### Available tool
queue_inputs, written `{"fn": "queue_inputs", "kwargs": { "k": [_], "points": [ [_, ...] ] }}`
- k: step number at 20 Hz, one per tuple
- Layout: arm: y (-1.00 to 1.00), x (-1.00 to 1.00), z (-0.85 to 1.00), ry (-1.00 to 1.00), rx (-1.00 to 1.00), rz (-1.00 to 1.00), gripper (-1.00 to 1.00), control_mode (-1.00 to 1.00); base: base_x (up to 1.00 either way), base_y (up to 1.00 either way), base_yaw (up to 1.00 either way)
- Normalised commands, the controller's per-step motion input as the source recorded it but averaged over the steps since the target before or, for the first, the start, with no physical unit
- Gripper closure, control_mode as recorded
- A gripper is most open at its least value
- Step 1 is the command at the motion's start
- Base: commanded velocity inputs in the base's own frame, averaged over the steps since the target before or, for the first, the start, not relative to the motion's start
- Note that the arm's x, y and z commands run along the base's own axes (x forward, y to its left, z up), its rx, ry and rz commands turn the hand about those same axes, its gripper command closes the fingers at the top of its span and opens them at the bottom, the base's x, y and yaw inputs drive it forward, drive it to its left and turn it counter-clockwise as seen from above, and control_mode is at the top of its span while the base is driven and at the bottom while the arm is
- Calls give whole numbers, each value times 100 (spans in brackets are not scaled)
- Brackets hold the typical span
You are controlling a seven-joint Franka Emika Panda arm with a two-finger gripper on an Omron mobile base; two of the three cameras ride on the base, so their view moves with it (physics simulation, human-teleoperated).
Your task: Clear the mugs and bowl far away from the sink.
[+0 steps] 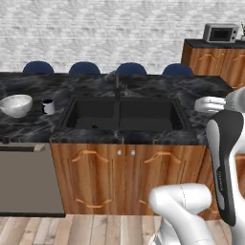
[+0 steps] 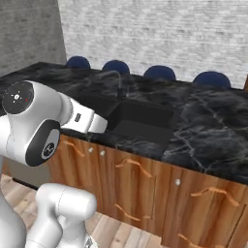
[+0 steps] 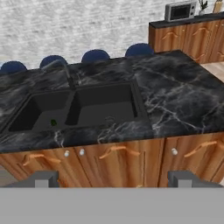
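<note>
The white mug (image 1: 48, 106) stood on the black marble desk (image 1: 28, 125) at about 9 o'clock from the sink (image 1: 123, 115) in the left base view, just off the basin's left rim. Its dark rim faced up. The bowl (image 1: 16, 105), white and upright, sat just beside the mug, further toward 9 o'clock, near the picture's left edge. The two were close together but did not touch.

The sink was a matte-black double basin sunk into the desk, both basins bare apart from a small green drain spot in the left one in the hand view. A slim dark faucet (image 1: 117, 85) rose at its 12 o'clock edge. Wooden cabinet doors (image 1: 125, 179) with pale handles ran below the desk, and a grey dishwasher front (image 1: 26, 179) sat under the mug and bowl.

Four blue stool backs (image 1: 84, 68) lined the far side of the desk, before a pale brick wall. At 2 o'clock from the sink a microwave (image 1: 220, 33) stood on a separate wooden cabinet.

The hand (image 3: 112, 178) hung out in front of the cabinets, looking down over the sink from the near side. Its two fingertips (image 3: 43, 178) stood wide apart with nothing between them, well away from mug and bowl.
</note>
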Motion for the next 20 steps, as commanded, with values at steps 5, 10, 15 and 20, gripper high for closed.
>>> {"fn": "queue_inputs", "kwargs": {
  "k": [5,10,15,20],
  "points": [
    [0,0,0,0,0,0,-100,100,32,100,-11],
    [0,0,0,0,0,0,-100,100,52,100,-29],
    [0,0,0,0,0,0,-100,100,52,100,-40],
    [0,0,0,0,0,0,-100,100,38,100,-43]
  ]
}}
